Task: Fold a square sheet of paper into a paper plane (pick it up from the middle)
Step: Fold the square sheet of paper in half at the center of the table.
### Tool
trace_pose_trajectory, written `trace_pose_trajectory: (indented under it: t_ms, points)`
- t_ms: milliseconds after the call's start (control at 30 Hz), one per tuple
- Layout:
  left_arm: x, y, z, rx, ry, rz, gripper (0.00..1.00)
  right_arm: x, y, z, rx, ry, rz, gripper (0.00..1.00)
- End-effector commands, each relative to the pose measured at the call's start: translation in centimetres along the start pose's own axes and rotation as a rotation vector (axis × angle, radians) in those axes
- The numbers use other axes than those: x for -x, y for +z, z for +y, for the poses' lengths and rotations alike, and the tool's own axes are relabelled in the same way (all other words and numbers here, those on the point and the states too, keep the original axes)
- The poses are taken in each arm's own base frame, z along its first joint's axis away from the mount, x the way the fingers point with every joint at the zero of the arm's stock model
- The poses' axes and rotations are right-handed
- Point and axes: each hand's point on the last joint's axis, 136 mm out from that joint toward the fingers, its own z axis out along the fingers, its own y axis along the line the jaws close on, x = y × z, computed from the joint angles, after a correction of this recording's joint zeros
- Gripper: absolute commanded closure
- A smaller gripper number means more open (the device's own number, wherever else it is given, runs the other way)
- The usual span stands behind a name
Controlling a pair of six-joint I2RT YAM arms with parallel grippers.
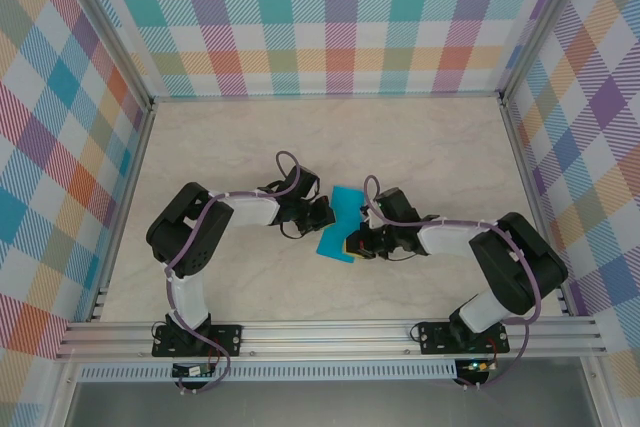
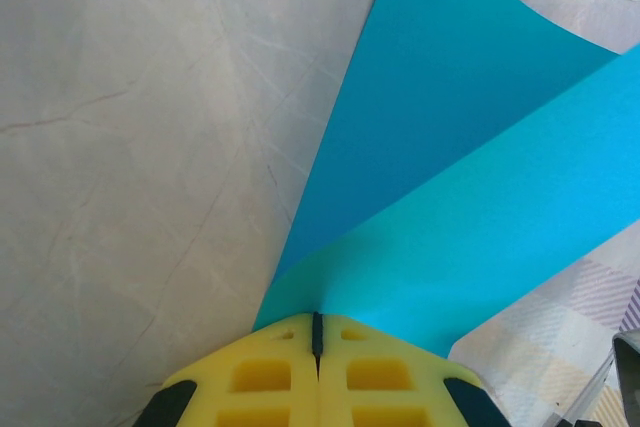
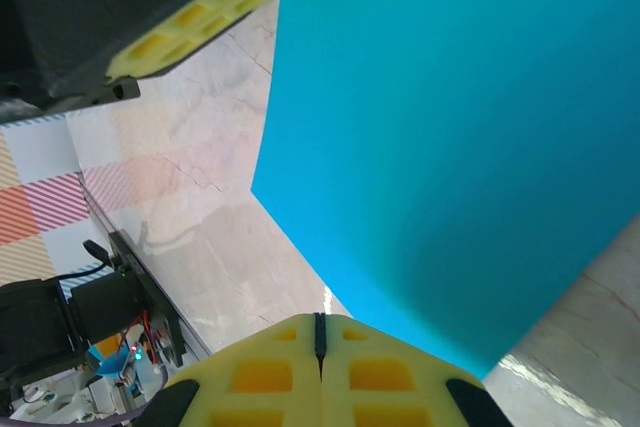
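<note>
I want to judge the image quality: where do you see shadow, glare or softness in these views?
Top external: even light, sharp, soft shadows under the arms. Left wrist: the square sheet of paper is sharp, its lower flap brighter. Right wrist: the paper darkens toward its lower corner; a glare spot on the table.

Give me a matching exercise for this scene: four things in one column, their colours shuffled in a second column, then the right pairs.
Things:
1. sheet of paper
2. table
3. back wall
4. finger pads

Colours:
A. yellow
B. pale marble
C. teal-blue
D. multicoloured check

Pairs: 1-C, 2-B, 3-D, 4-A
</note>
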Motion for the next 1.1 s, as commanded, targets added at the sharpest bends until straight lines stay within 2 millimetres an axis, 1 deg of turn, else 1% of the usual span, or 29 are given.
trace_pose_trajectory:
  t_ms: [0, 133, 200, 300, 400, 433, 500, 533, 667, 733, 800, 900, 967, 1067]
  points:
    - [-2.5, 0.9, 4.3, 0.139, -0.023, 0.064, 1.00, 0.0, 0.8, -0.2, 0.006, 0.018, 0.017, 1.00]
    - [-2.6, 1.0, 4.2, 0.138, -0.022, 0.069, 1.00, -1.2, 1.0, -1.9, -0.025, 0.027, 0.033, 1.00]
    - [-2.5, 1.0, 4.2, 0.140, -0.022, 0.066, 1.00, -2.1, 1.2, -2.8, -0.043, 0.025, 0.063, 1.00]
    - [-2.5, 1.1, 4.3, 0.142, -0.024, 0.069, 1.00, -3.1, 1.5, -4.8, -0.109, 0.038, 0.089, 1.00]
    - [-2.5, 1.0, 4.3, 0.143, -0.022, 0.064, 1.00, -3.4, 1.3, -5.9, -0.159, 0.040, 0.085, 1.00]
    - [-2.5, 1.0, 4.3, 0.143, -0.022, 0.065, 1.00, -3.3, 1.2, -5.9, -0.166, 0.038, 0.084, 1.00]
    - [-2.5, 1.1, 4.3, 0.142, -0.024, 0.067, 1.00, -3.0, 1.1, -4.6, -0.125, 0.025, 0.084, 1.00]
    - [-2.5, 1.1, 4.3, 0.142, -0.023, 0.068, 1.00, -2.6, 0.9, -3.5, -0.093, 0.011, 0.076, 1.00]
    - [-2.6, 1.0, 4.2, 0.141, -0.023, 0.069, 1.00, 0.0, -0.7, 0.8, -0.008, -0.044, -0.008, 1.00]
    - [-2.6, 0.9, 4.3, 0.144, -0.022, 0.069, 1.00, 1.1, -1.3, 2.4, 0.029, -0.067, -0.029, 1.00]
    - [-2.7, 1.0, 4.3, 0.143, -0.023, 0.071, 1.00, 2.0, -1.3, 2.5, 0.022, -0.068, -0.046, 1.00]
    - [-2.8, 1.0, 4.5, 0.144, -0.025, 0.072, 1.00, 3.0, -0.6, 2.2, 0.027, -0.049, -0.043, 1.00]
    - [-2.8, 1.0, 4.6, 0.146, -0.024, 0.074, 1.00, 3.5, 0.0, 1.6, 0.008, -0.038, -0.041, 1.00]
    - [-2.9, 0.9, 4.7, 0.149, -0.025, 0.074, 1.00, 3.4, 0.7, 0.3, -0.019, -0.017, -0.037, 1.00]
